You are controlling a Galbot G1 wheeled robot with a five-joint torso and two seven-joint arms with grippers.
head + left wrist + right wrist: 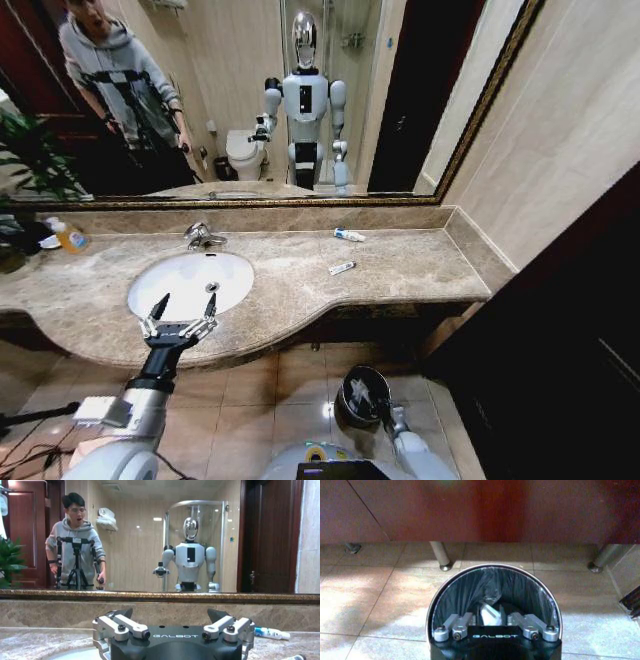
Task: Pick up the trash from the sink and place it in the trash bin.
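Note:
The white sink (pixel 175 290) is set in the marble counter, with its bowl looking bare. My left gripper (pixel 180 318) hangs open over the sink's front rim; in the left wrist view this gripper (pixel 170 613) has nothing between its fingers. Trash lies on the counter to the right of the sink: a white tube with a blue end (pixel 349 235) (pixel 270 632) and a flat packet (pixel 342 267). The trash bin (pixel 362 393) (pixel 495 592) stands on the floor. My right gripper (pixel 491 619) reaches into its mouth, opening over a white piece of trash (pixel 490 613).
An orange-yellow soap bottle (pixel 68 237) stands at the counter's back left and a chrome tap (pixel 203 236) behind the sink. A mirror covers the wall behind. Dark cabinet fronts and metal legs (pixel 441 557) stand behind the bin on the tiled floor.

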